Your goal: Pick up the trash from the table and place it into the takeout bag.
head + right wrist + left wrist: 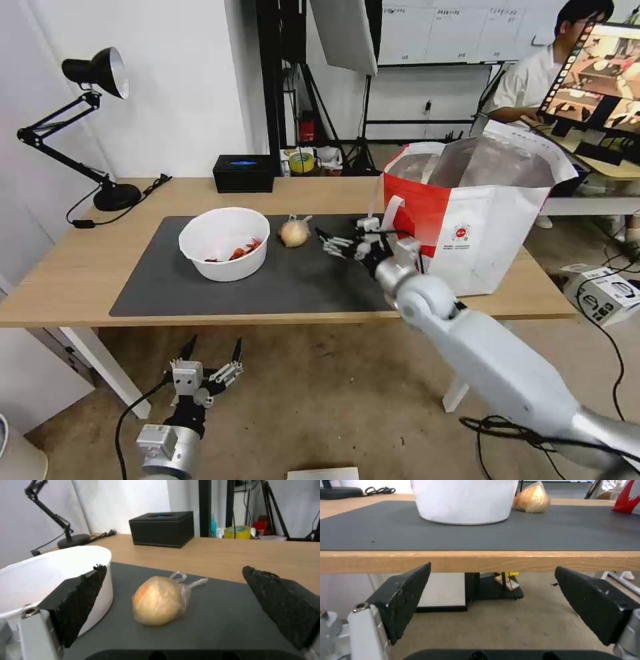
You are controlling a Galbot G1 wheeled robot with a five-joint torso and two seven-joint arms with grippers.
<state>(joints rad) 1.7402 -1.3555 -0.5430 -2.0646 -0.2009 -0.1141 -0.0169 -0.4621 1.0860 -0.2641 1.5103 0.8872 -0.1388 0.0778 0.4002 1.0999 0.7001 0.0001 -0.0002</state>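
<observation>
- The light-wood table [80,267] carries a dark grey mat [167,287]; on it stand the white bowl [225,243] with red scraps and the tan ball in plastic wrap [294,233].
- The takeout bag [480,220] stands at the table's right end.
- The right gripper [328,243] hovers over the mat just beside the ball, fingers spread apart.
- The left gripper [212,351] hangs below the table's front edge, fingers released, holding nothing.

The right arm [507,360] reaches forward and to the left, its grey forearm rising to a rounded wrist joint [420,297]. The right gripper [327,243] points left, held level, with its two black fingers [80,600] spread wide apart. The left arm [167,447] hangs low and short, wrist level. The left gripper [212,348] points forward, held level, its black fingers [405,595] also spread wide, holding nothing.
</observation>
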